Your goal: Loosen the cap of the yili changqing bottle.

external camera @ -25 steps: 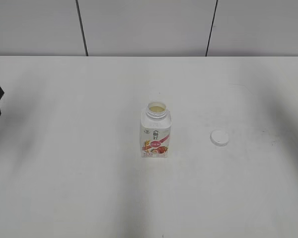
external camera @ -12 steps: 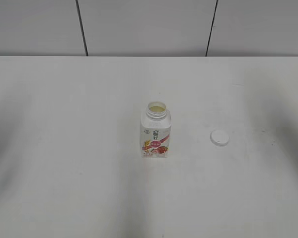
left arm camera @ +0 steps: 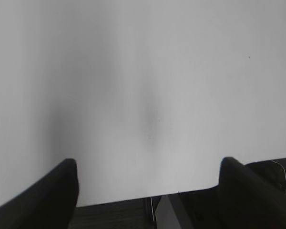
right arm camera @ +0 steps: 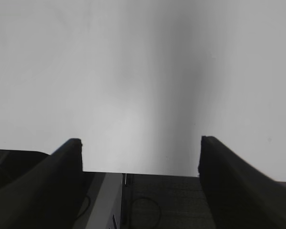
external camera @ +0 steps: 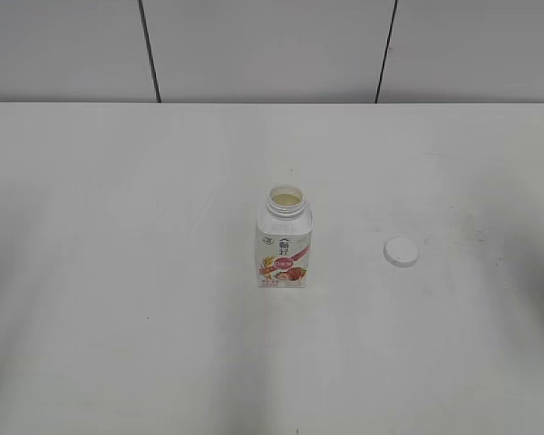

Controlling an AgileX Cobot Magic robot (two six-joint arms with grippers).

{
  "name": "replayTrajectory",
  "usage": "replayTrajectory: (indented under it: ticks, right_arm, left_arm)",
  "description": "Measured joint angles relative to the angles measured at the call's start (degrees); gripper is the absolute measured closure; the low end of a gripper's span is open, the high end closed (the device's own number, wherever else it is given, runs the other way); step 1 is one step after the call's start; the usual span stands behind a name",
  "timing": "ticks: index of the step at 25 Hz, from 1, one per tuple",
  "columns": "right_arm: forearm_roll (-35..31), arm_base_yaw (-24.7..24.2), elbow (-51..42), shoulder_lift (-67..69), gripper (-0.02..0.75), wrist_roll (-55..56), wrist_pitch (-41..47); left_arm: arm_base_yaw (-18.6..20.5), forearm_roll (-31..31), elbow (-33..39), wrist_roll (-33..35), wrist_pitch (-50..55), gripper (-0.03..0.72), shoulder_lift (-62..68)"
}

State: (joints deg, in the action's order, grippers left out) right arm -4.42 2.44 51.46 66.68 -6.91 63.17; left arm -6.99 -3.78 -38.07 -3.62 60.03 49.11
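1. The left gripper (left arm camera: 150,167) was seen only in the left wrist view. Its two dark fingers (left arm camera: 47,193) stood far apart, so the jaws were wide, and nothing was between them. Under it was the near edge of the white table (left arm camera: 143,86).
2. The yili changqing bottle (external camera: 285,240) stood upright on the table (external camera: 118,272) in the exterior view, near the middle of the table top. Its neck was uncovered and a pale content was visible inside. The green logo and the pink-red label faced the camera.
3. The cap (external camera: 401,251) lay flat on the table to the right of the bottle, well apart from it and at about the level of the label. It touched nothing else.
4. The right gripper (right arm camera: 140,143) was seen only in the right wrist view. Its dark fingers (right arm camera: 229,181) were also spread wide and held nothing. It was over the table edge, far from the bottle; neither the bottle nor the cap appeared in this view.
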Motion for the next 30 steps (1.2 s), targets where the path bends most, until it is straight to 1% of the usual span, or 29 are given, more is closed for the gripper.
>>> replayTrajectory:
  ticks: [2,7,10,17,20,30]
  right_arm:
    - [0.0,0.0,-2.7,-2.2,0.144,0.0,-0.7]
    - [-0.1,0.0,-7.4,-8.4,0.145,0.0,-3.2]
    - [-0.1,0.0,-8.9,-11.8,0.146,0.0,-4.5]
    - [-0.1,0.0,-11.8,-20.2,0.146,0.0,-5.0]
    - [-0.1,0.0,-13.6,-25.0,0.146,0.0,-5.1]
    - [0.0,0.0,-19.9,-36.2,0.146,0.0,-3.8]
  left_arm:
    - [0.0,0.1,1.0,0.0,1.7,0.137,-4.4]
    - [0.0,0.1,3.8,0.0,4.1,0.143,-10.8]
    - [0.0,0.1,5.8,0.0,4.4,0.144,-15.2]
    - [0.0,0.2,6.9,0.0,2.4,0.143,-23.3]
    - [0.0,0.2,8.0,0.0,0.9,0.149,-25.7]
    - [0.0,0.2,8.2,0.0,0.5,0.158,-30.7]
